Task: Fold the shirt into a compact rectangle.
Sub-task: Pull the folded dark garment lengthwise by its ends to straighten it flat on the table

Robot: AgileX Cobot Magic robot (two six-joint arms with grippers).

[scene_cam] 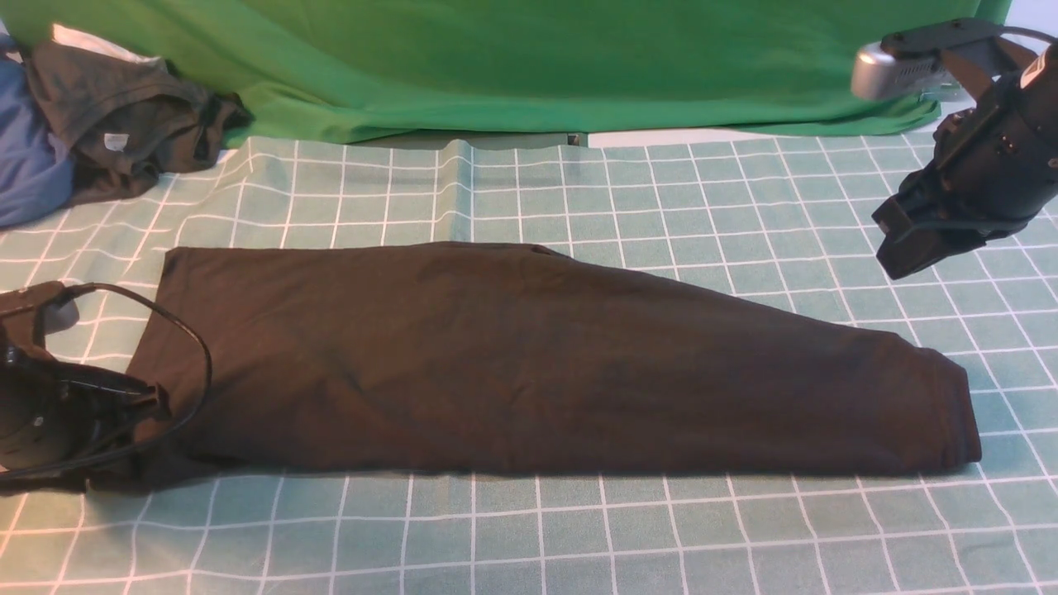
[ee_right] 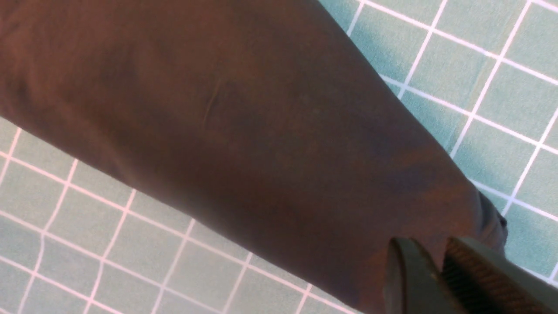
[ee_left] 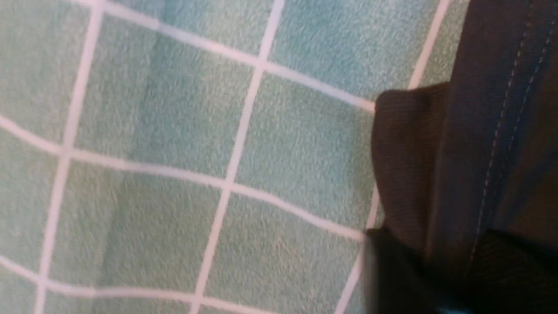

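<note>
The black shirt (scene_cam: 529, 364) lies folded into a long strip across the checked tablecloth (scene_cam: 579, 537), wide at the left and tapering to a cuff-like end at the right. My left gripper (scene_cam: 147, 401) sits low on the strip's left end, against bunched cloth. The left wrist view shows a ribbed edge and a stitched hem of the shirt (ee_left: 479, 152), but the jaws are a dark blur. My right gripper (scene_cam: 901, 248) hangs in the air above and behind the strip's right end. Its fingers (ee_right: 409, 279) are together with nothing between them, over the shirt (ee_right: 261, 131).
A dark grey garment (scene_cam: 124, 124) and a blue one (scene_cam: 25, 157) are piled at the back left. A big green cloth (scene_cam: 529, 66) covers the back. Bare checked cloth runs in front of and behind the strip.
</note>
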